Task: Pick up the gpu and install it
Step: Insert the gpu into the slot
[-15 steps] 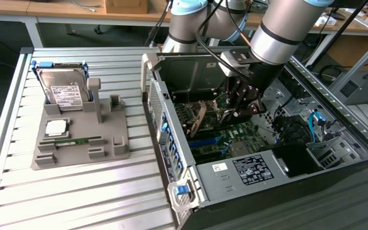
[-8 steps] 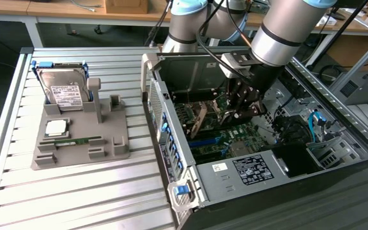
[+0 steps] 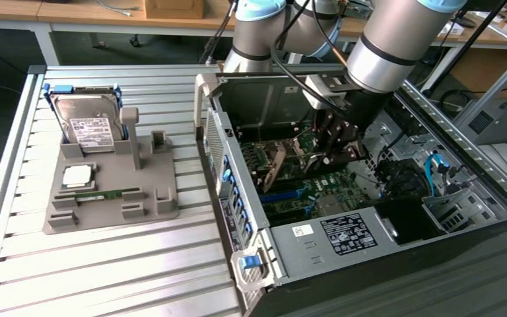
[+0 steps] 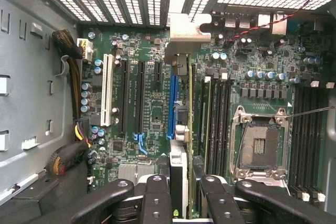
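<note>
The black multi-fingered tool (image 4: 185, 203) is closed on the gpu (image 4: 191, 145), a thin flat dark green circuit card with a silver metal end bracket, gripping its edge between the fingers (image 4: 156, 200). In the wrist view the card runs edge-on straight out from the tool, its silver bracket end (image 4: 186, 32) reaching the perforated rear wall of the case. It stands upright over the green motherboard (image 4: 147, 103), just beside the long blue expansion slot (image 4: 171, 106); whether its edge is already in the slot or above it cannot be told.

In the exterior view the tool (image 3: 337, 148) hangs from the grey-and-silver robot arm (image 3: 385, 46) inside the open black and grey metal computer case (image 3: 342, 218), which lies on its side on the ribbed aluminium worktop (image 3: 103, 264). The card (image 3: 276, 165) shows there as a tilted board just left of the tool's fingers, deep in the case.

To the exterior view's left, well apart from the case, a grey plastic parts stand (image 3: 113, 198) rests on the worktop. It holds a boxy silver hard drive with a white label and blue frame (image 3: 86, 122) standing upright, a small square silver processor (image 3: 79, 175) lying flat, and a narrow green memory stick (image 3: 100, 195).
</note>
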`<action>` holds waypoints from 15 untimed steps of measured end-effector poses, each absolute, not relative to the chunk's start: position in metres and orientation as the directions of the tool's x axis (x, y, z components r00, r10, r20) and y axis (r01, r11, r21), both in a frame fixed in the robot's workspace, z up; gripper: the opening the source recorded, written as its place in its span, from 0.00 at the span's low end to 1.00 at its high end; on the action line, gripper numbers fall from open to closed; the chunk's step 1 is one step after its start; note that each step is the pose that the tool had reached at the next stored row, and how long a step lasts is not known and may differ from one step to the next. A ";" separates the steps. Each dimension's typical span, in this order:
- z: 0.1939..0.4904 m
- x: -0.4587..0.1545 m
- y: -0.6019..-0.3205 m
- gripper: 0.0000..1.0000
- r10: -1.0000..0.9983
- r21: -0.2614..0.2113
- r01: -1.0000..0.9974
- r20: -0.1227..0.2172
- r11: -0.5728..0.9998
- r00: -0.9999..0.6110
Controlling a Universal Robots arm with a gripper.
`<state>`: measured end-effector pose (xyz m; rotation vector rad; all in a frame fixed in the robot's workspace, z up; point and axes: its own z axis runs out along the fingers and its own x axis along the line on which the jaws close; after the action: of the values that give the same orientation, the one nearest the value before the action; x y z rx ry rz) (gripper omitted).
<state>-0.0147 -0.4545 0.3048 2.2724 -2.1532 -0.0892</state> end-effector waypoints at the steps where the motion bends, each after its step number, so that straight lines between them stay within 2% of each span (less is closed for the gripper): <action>1: 0.305 -0.015 -0.455 0.27 -0.998 0.046 -0.997 -0.035 -0.055 0.053; 15: 0.304 -0.015 -0.460 0.27 -0.998 0.046 -0.997 -0.035 -0.055 0.053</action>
<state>-0.0150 -0.4603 0.3038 2.2725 -2.1531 -0.0892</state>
